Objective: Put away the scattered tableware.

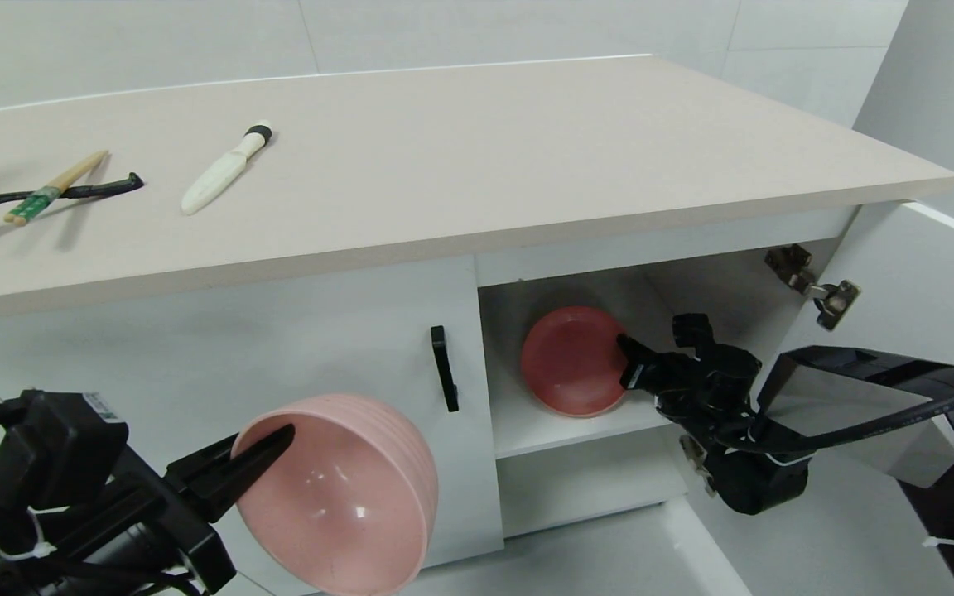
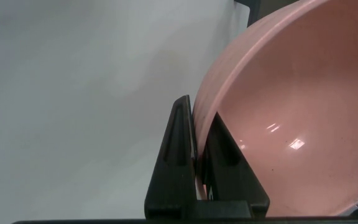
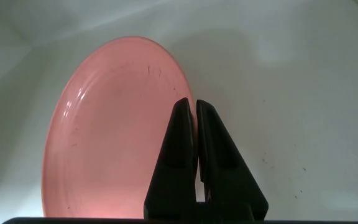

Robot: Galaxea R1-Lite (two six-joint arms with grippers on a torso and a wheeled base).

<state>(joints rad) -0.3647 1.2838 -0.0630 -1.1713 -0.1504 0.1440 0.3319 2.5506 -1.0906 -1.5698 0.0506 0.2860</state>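
Observation:
A pink ribbed bowl (image 1: pixel 353 505) (image 2: pixel 291 112) hangs tilted in front of the shut left cabinet door, low down. My left gripper (image 1: pixel 278 439) (image 2: pixel 196 115) is shut on its rim, one finger inside and one outside. A red plate (image 1: pixel 568 360) (image 3: pixel 104 124) stands on edge on the shelf (image 1: pixel 560 430) inside the open right cabinet, leaning toward the back wall. My right gripper (image 1: pixel 628 352) (image 3: pixel 195 109) is shut on the plate's right rim.
On the counter (image 1: pixel 485 157) at the left lie wooden chopsticks (image 1: pixel 55 186), a black utensil (image 1: pixel 104 189) and a white-handled knife (image 1: pixel 224 170). The left door has a black handle (image 1: pixel 442 368). The right door (image 1: pixel 924 273) swings open beside my right arm.

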